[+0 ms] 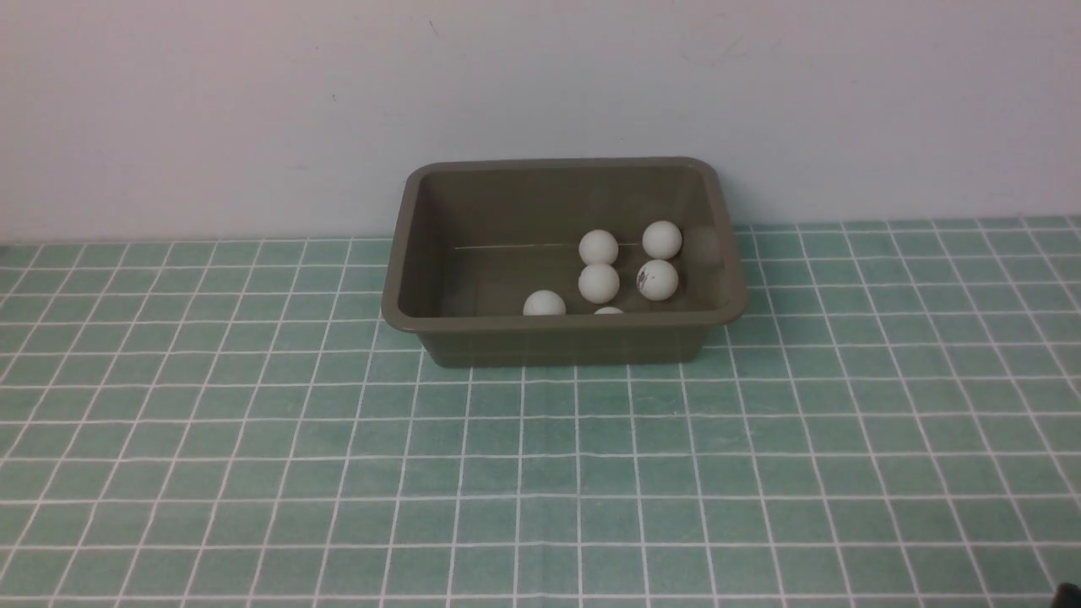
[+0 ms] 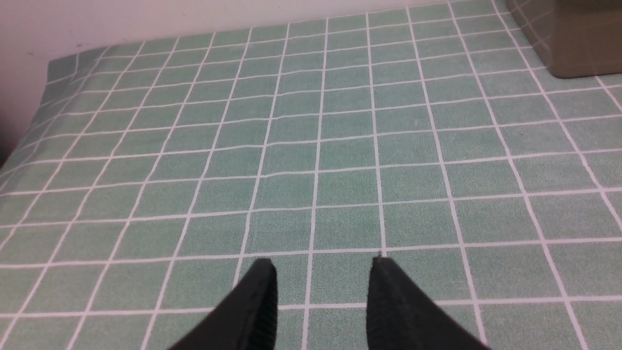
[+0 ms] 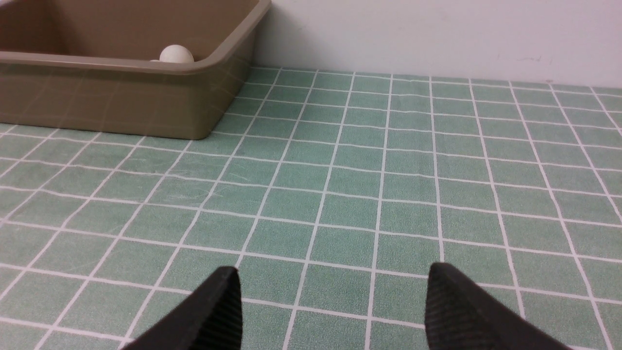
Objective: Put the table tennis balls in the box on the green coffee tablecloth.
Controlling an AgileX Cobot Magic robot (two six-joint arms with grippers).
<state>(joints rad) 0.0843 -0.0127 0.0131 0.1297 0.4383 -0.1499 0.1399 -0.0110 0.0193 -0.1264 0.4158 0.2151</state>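
Observation:
The olive-brown box point(image 1: 562, 338) stands on the green coffee tablecloth point(image 1: 540, 481) at the back centre, close to the wall. Several white table tennis balls lie inside it, toward its right half; one point(image 1: 657, 279) bears a dark logo and another point(image 1: 544, 303) rests by the near wall. No gripper shows in the front view. In the left wrist view my left gripper point(image 2: 323, 262) hovers over bare cloth, its fingers moderately apart and empty, with a box corner point(image 2: 573, 43) far off. My right gripper point(image 3: 334, 268) is wide open and empty over cloth, the box point(image 3: 121, 102) and one ball point(image 3: 176, 53) beyond it.
A plain white wall point(image 1: 540, 84) rises directly behind the box. The cloth's far left corner and edge point(image 2: 51, 68) show in the left wrist view. A small dark shape point(image 1: 1069, 594) sits at the front view's bottom right corner.

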